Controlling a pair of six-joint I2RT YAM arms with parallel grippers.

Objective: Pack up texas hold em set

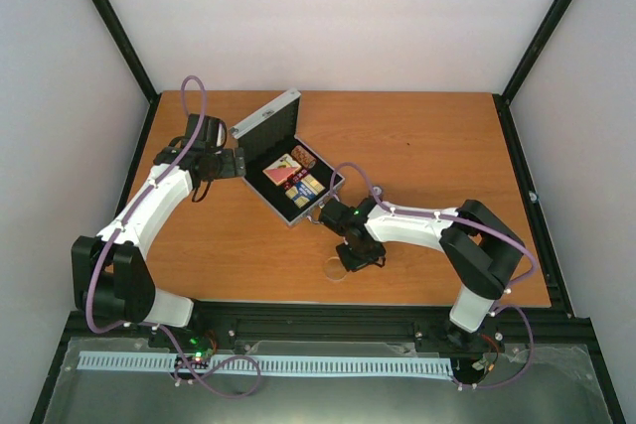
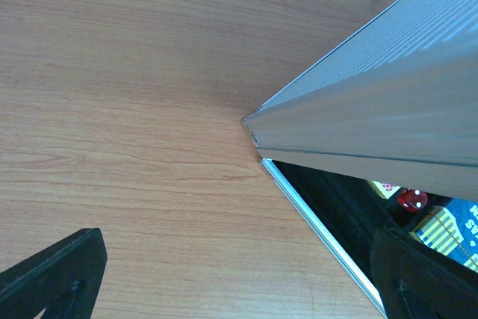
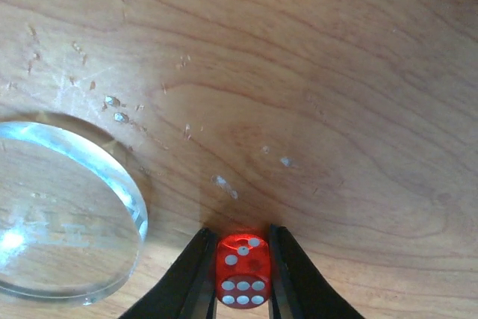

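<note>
1. Pinching the red die between my right jaws, down on the surface just beside the clear disc, ready to carry it over.
2. Left jaws gape wide at the open silver case, at its corner, held still in the air.
3. Die looks translucent red, white pips crisp.

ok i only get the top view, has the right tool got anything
Observer: Yes, the right tool is closed on a red die, down at the table.
Operator: is it touching the clear disc
Observer: No, the clear disc lies flat to the die's left in the right wrist view, with a gap between them.
Operator: and the left tool
Observer: The left tool is open, hovering beside the case.
</note>
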